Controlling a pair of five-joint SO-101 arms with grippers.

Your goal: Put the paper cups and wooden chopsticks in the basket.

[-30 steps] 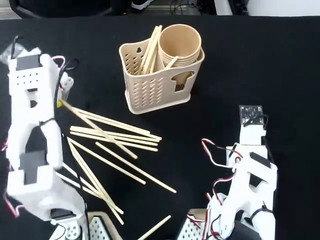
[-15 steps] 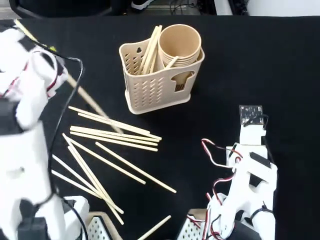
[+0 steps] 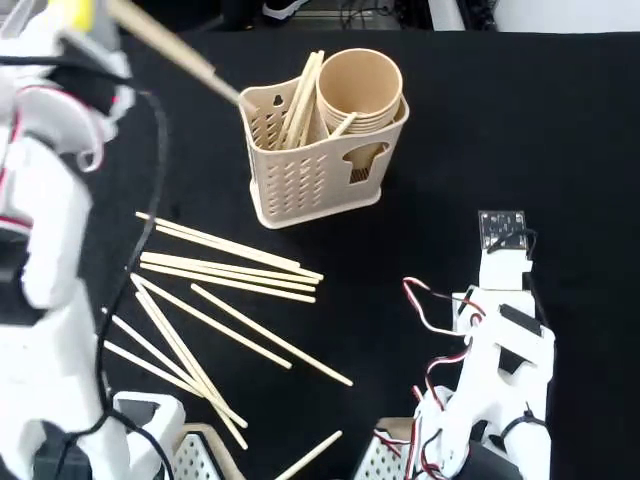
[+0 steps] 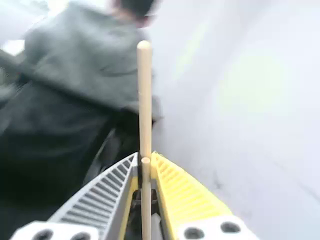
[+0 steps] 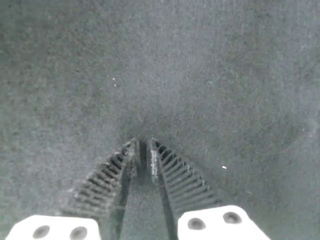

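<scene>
Wooden and pale, two chopsticks sit clamped between the grey and yellow fingers of my left end effector (image 4: 144,160), held high over the table's (image 3: 500,120) far left corner. Seen from above, their free tips slant down toward the left rim of the beige basket (image 3: 310,175). The basket holds stacked paper cups (image 3: 360,85) with several sticks beside them. Loose chopsticks (image 3: 228,268) lie scattered on the black table in front. My right end effector (image 5: 142,150) hangs low over the table, fingers drawn together on nothing.
</scene>
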